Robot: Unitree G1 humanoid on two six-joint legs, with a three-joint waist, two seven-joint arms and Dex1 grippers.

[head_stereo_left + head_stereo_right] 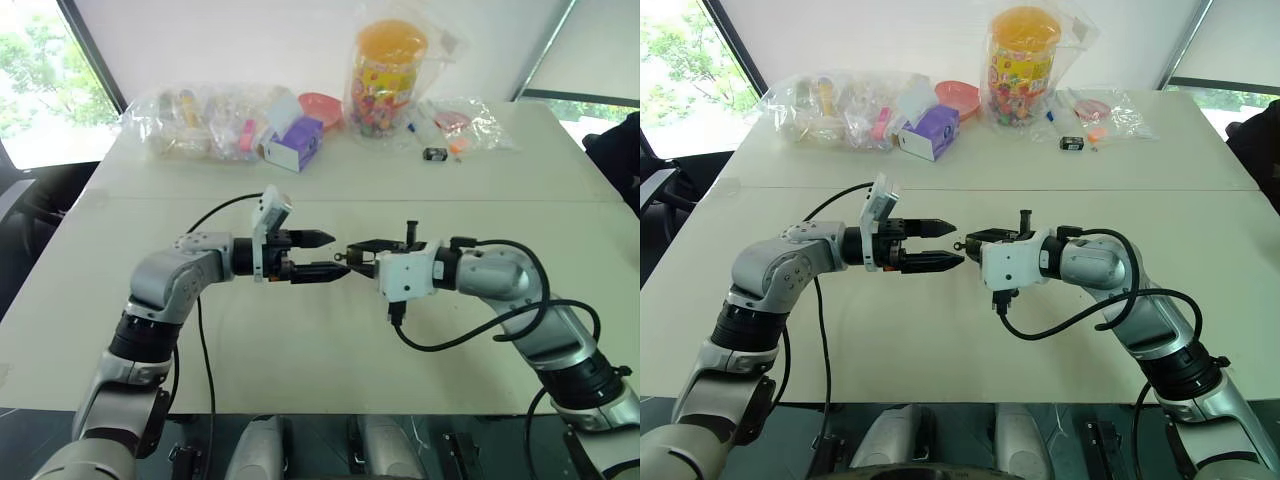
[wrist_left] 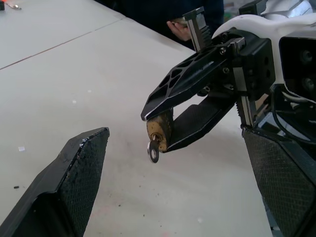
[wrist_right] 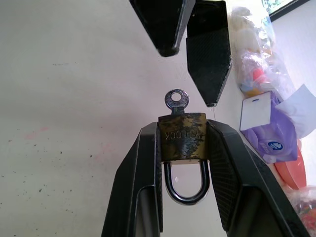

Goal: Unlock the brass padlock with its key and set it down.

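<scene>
Holding the small brass padlock [image 3: 182, 137] by its body above the white counter [image 1: 300, 340], the right end effector [image 3: 182, 148] presents the small silvery key [image 3: 176, 100], already inserted, at 12 o'clock toward the wide-open, empty left end effector [image 1: 322, 255]. Shackle looks closed; turning and set-down remain.

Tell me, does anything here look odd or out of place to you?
Nothing looks broken or spilled. The brass padlock is pinched between the right gripper fingers above the table, key sticking out toward the open left gripper. The padlock's brass looks tarnished and dark-stained. Bagged clutter sits at the table's far edge.
</scene>
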